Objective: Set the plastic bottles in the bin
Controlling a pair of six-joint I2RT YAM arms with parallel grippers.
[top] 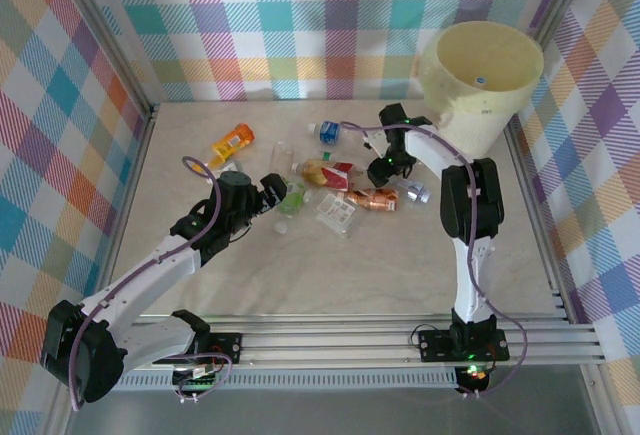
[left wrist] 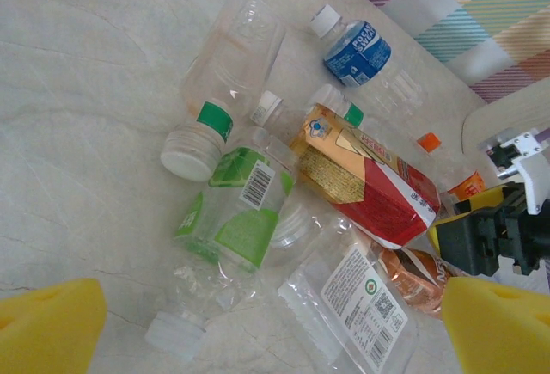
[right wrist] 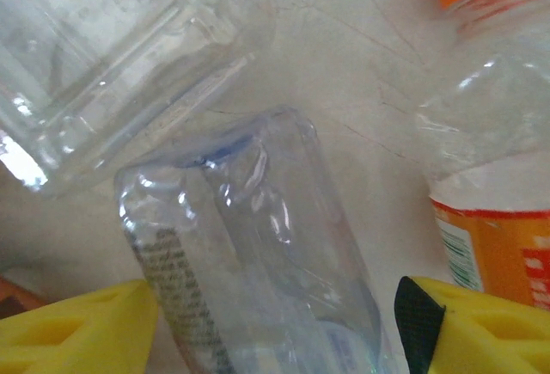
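This is a robot lab: a pale bench inside checked cloth walls on a metal frame, with a left arm and a right arm bolted to rails.

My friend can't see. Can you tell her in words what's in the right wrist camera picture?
A crushed clear bottle lies between the right gripper and its yellow fingers; whether they squeeze it is unclear. An orange-labelled bottle sits at the picture's right edge.

Pale marbled table, plaid cloth walls
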